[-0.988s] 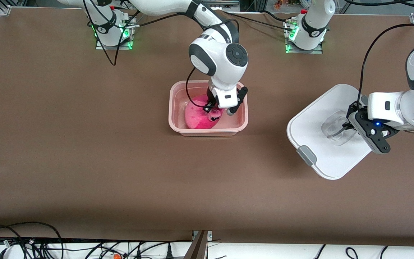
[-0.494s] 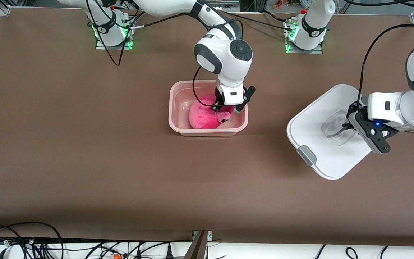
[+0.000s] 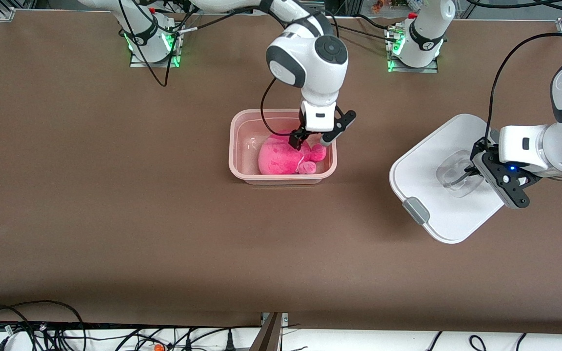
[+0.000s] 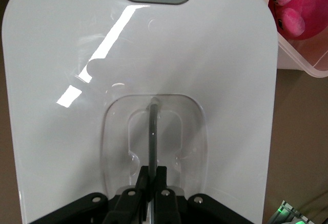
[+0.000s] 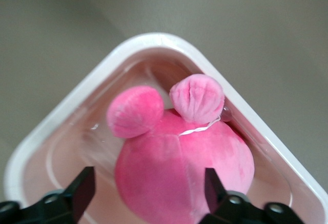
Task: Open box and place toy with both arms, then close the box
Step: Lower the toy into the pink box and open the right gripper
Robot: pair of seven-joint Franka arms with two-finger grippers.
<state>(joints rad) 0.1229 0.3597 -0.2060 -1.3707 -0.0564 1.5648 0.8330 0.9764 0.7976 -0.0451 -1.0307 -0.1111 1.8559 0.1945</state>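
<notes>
The toy (image 3: 281,158) looked soft, fuzzy plush; the tub (image 3: 242,146) translucent smooth plastic; the lid (image 3: 427,165) glossy white plastic; the table (image 3: 115,195) matt brown.

The tabletop (image 3: 115,195) is plain matte brown. The box (image 3: 242,173) is translucent pale pink. Inside it the toy (image 3: 281,158) is bright pink plush, its ears perhaps slightly paler. The lid (image 3: 427,161) is glossy white with a grey clip (image 3: 416,210) and a clear handle (image 3: 456,175).
</notes>
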